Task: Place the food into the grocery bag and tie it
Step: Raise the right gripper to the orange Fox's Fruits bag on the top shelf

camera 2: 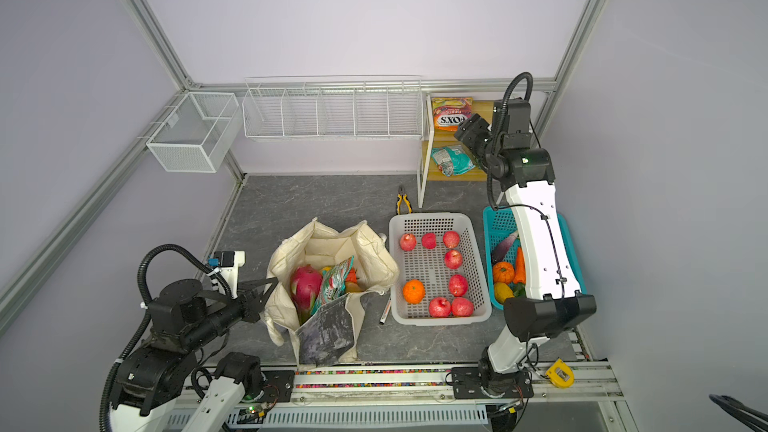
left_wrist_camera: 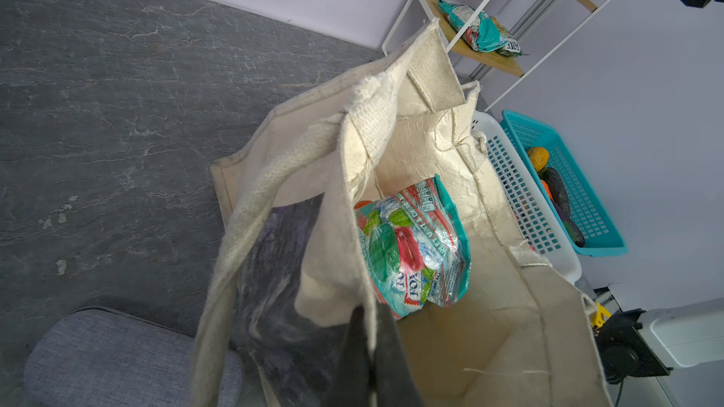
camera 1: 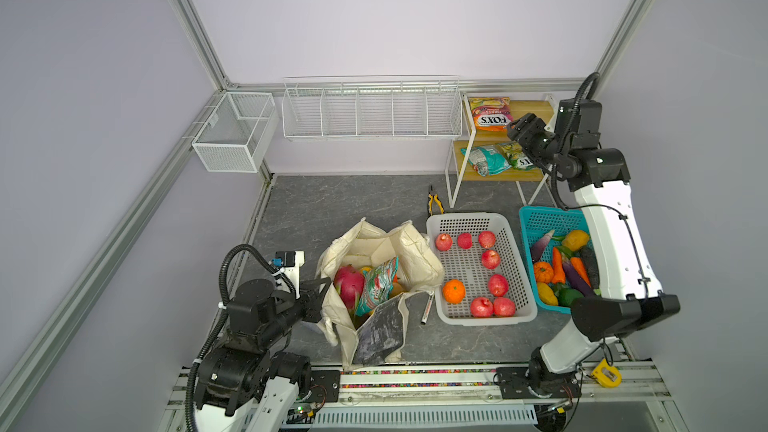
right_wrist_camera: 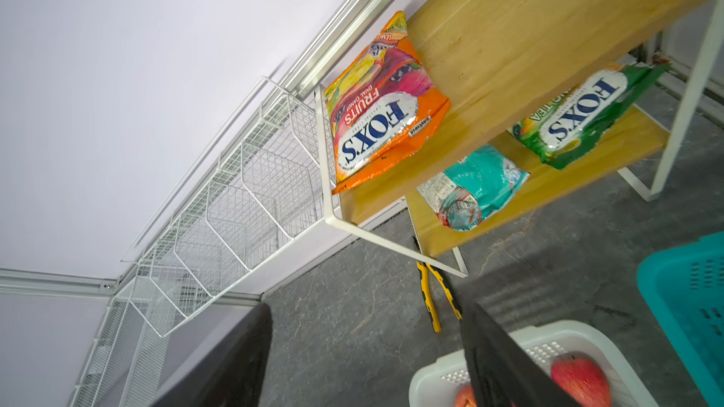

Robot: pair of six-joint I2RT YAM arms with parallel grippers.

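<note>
pinches the left rim of the bag (camera 1: 376, 243) with the left gripper (camera 1: 324, 290), tips together on the cloth, or so it seems in the left wrist view, where the black tips sit at the frame's edge.

reaches with the right gripper (camera 1: 515, 128) up at the shelf (camera 1: 535, 107), fingers (right_wrist_camera: 243, 354) well apart with nothing between them, near the orange packet (camera 1: 490, 115) on the top board.

on the table (camera 1: 332, 201), between the left arm and the white basket (camera 1: 517, 268): bag upright, mouth open. inside it: dragon fruit (camera 1: 348, 282), with teal packet (camera 1: 377, 284) on edge against it, and bits of yellow and orange fruit behind, mostly hidden.

on the lower board, side by side: second teal packet (camera 1: 484, 160) and green packet (camera 1: 514, 155).

in the white basket: red fruits (camera 1: 490, 259) and one orange (camera 1: 454, 290). in the teal basket (camera 1: 536, 218): mixed vegetables (camera 1: 557, 268).

also on the table: pliers (camera 1: 434, 199) by the shelf leg, and a marker (camera 1: 428, 307) between bag and white basket.
</note>
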